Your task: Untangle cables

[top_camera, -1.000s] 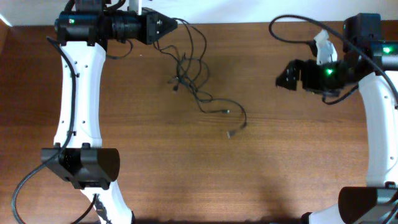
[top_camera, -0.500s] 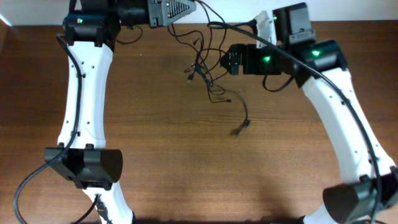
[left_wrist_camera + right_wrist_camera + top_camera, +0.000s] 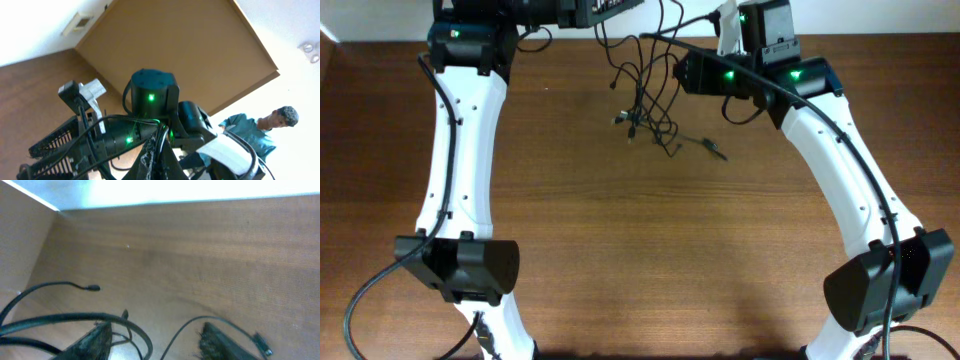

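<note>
Middle of the worktop's far edge: cables hang as a loose tangle, plug ends dangling above the wood, probably held up so the strands fall apart. Holding them: left gripper, pinched tight on the upper strands. At the tangle's side: right gripper, jaws part open, strands crossing between its fingers, nothing clamped yet.

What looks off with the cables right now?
The cables hang as one knotted clump from the left gripper at the table's far edge; one plug end trails out to the side. Nothing looks damaged.
</note>
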### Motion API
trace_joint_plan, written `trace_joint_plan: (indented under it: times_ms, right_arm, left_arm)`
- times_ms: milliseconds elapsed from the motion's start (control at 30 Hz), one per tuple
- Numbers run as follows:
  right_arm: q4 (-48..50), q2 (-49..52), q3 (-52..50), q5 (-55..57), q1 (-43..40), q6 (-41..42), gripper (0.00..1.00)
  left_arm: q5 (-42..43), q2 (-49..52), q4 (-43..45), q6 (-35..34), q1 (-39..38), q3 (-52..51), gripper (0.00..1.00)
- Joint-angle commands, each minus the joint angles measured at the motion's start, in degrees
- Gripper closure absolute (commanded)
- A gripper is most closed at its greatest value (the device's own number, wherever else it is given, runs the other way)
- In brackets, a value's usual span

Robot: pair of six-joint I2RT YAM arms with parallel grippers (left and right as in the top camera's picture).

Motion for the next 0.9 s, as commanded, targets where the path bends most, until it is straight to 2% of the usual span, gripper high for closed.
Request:
trace_joint_plan:
  times_ms: [0, 167, 233, 300, 367, 400, 467, 533, 633, 700, 733, 800, 867]
  right_arm:
    - [2.8, 0.3, 0.2, -2.2, 0.4, 3.4, 0.37]
    - [6.9, 1.2, 0.2, -2.9, 0.5, 7.9, 0.36]
    - [9.1, 1.5, 0.2, -2.8, 0.5, 9.9, 0.37]
    - [11.3, 1.5, 0.2, -2.6, 0.5, 11.5, 0.41]
    - [12.9, 1.5, 0.2, -2.3, 0.3, 13.7, 0.54]
    - [12.9, 1.5, 0.2, -2.0, 0.2, 14.6, 0.67]
    - [11.1, 1.5, 0.2, -1.9, -0.2, 14.7, 0.85]
    - [6.6, 1.5, 0.2, 0.0, -0.2, 14.6, 0.96]
    - [-4.0, 1.5, 0.2, 3.8, -0.8, 11.5, 0.96]
    - [-8.3, 1.3, 0.2, 3.8, -1.9, 9.0, 0.96]
    - [-10.5, 1.0, 0.2, 3.9, -2.8, 8.0, 0.96]
    - [-14.1, 0.1, 0.3, 3.9, -4.7, 5.9, 0.96]
    - [-17.4, -2.1, 0.3, 4.1, -7.1, 3.2, 0.96]
  left_arm:
    - [-0.6, -0.3, 9.4, -14.1, -0.1, 1.3, 1.00]
    - [-3.2, -0.3, 34.5, -36.4, -0.2, 1.3, 1.00]
    - [-4.1, -0.3, 39.8, -42.6, -0.2, 1.3, 1.00]
    - [-4.2, -0.3, 39.9, -45.2, -0.2, 1.3, 1.00]
    - [-4.2, -0.3, 39.5, -45.6, -0.2, 1.3, 1.00]
    - [-4.2, -0.3, 39.0, -45.6, -0.2, 1.3, 1.00]
    - [-4.7, -0.3, 39.0, -47.2, -0.2, 1.3, 1.00]
    - [-5.7, -0.3, 39.0, -48.2, 0.1, 1.3, 1.00]
    - [-6.1, -0.2, 39.0, -48.0, 1.2, 1.2, 1.00]
    - [-6.1, -0.2, 39.0, -43.1, 1.7, 1.1, 1.00]
    - [-5.8, -0.2, 39.0, -39.9, 1.9, 1.1, 1.00]
    - [-3.9, -0.2, 38.4, -29.2, 2.5, 1.1, 1.00]
    - [-3.1, -0.2, 28.5, -17.4, 3.3, 1.1, 1.00]
